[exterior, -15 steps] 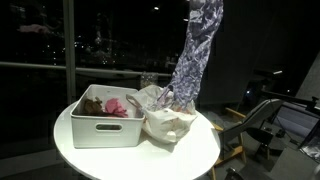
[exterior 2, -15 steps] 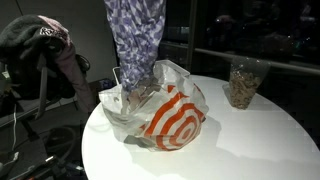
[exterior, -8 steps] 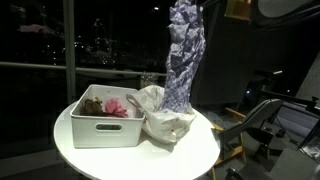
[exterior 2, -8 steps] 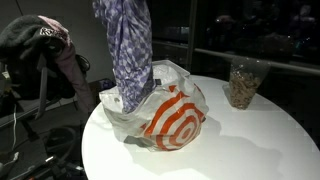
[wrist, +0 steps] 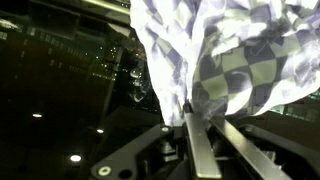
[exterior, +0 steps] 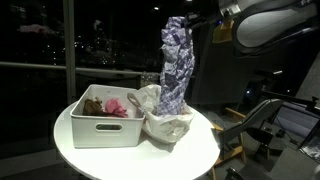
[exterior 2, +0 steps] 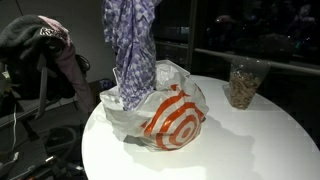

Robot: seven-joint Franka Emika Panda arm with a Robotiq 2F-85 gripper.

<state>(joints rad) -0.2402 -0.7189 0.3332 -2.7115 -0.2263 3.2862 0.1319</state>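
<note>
Claw point(wrist: 187, 118) clenched on patterned cloth point(exterior: 176, 70), hem at plastic bag point(exterior 2: 172, 116) rim, white bin point(exterior: 100, 130) just beside, jar point(exterior 2: 241, 86) well apart

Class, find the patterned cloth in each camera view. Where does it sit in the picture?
Exterior view: patterned cloth hangs at centre, above the white plastic bag.
Exterior view: cloth top, left of centre, above the same bag.
Wrist view: cloth fills the upper right; bag not shown.
</note>
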